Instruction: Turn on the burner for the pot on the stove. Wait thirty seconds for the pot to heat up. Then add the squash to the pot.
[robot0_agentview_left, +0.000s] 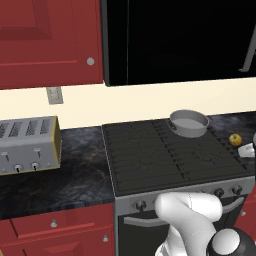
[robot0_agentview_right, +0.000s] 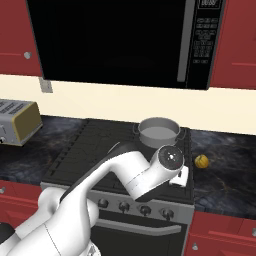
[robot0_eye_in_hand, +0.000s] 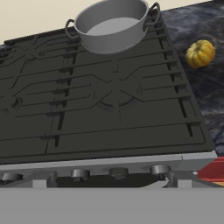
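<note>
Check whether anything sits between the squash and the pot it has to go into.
Nothing visible does. The squash lies on the dark counter just right of the stove, and the pot stands open on the back right burner. Between them are bare grate and counter.

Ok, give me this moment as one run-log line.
phase: approaching knobs | pot: back right burner of stove, empty | squash: counter right of stove | gripper: state unclear

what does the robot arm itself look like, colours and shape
The arm is glossy white, built of thick rounded tube segments with bulging elbows. Its joints are dark: a round dark grey cap with a pale ring and small dots closes one joint, and a black ball-like joint sits low in the left base view. No cables or lettering are visible.
</note>
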